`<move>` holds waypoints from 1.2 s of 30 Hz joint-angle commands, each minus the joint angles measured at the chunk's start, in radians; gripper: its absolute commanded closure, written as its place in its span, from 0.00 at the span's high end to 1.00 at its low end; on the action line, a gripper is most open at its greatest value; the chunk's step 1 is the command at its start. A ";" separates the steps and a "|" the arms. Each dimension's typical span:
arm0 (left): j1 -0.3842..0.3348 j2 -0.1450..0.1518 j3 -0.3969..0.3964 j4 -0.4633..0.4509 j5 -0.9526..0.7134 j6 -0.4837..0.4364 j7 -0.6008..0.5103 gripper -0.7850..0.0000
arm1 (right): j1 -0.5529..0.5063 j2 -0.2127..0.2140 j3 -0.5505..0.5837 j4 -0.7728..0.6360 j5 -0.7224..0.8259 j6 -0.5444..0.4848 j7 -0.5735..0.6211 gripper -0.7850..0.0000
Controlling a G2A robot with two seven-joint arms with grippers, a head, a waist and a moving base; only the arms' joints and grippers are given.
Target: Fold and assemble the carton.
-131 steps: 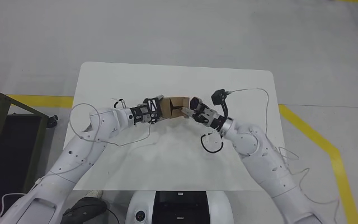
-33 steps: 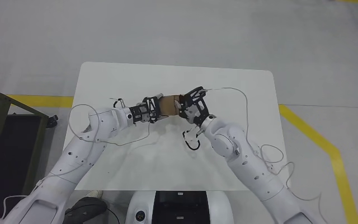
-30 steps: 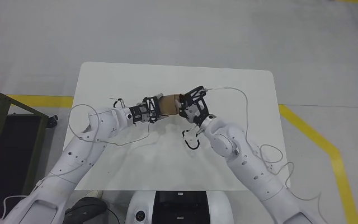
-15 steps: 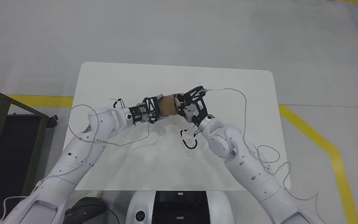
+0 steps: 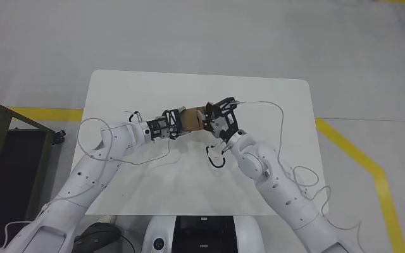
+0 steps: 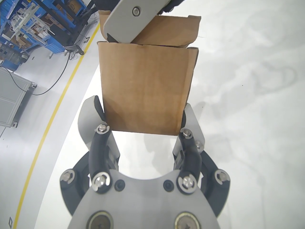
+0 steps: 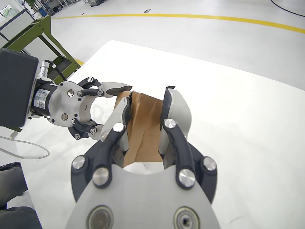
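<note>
A small brown carton (image 5: 192,118) hangs just above the middle of the white table (image 5: 272,95). My left gripper (image 5: 176,121) is shut on its near end, one finger pressed on each side wall (image 6: 143,117). The carton (image 6: 145,86) is squared up as a sleeve, with a flap (image 6: 166,32) bent over at its far end. My right gripper (image 5: 212,119) meets it from the opposite end, and its fingers (image 7: 171,103) close on the creased flaps of the carton (image 7: 145,122). One right finger (image 6: 135,10) lies over the far flap.
A black cable loop (image 5: 216,158) hangs under the right wrist, and a thin grey cable (image 5: 111,136) loops off the left forearm. A green cart (image 5: 19,148) stands off the table's left edge. Bare table top lies all around the carton.
The right arm swung in from the carton's right side and turned its wrist over the far end. In the last second it shifted only slightly. The left gripper kept its hold.
</note>
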 commanded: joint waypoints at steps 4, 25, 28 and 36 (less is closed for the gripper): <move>-0.002 -0.002 0.001 0.002 0.001 0.002 -0.002 0.26 | -0.003 -0.002 0.002 0.002 -0.002 -0.001 0.003 0.22; -0.002 -0.003 -0.006 0.001 -0.005 -0.008 0.006 0.25 | 0.010 -0.026 -0.024 0.039 -0.032 0.015 -0.047 0.14; -0.002 -0.004 -0.008 0.001 -0.007 -0.006 0.004 0.25 | 0.011 -0.029 -0.025 0.037 -0.032 0.014 -0.059 0.17; -0.003 -0.005 -0.012 0.008 -0.014 -0.001 -0.006 0.25 | -0.008 -0.025 0.006 0.010 -0.047 0.007 -0.057 0.44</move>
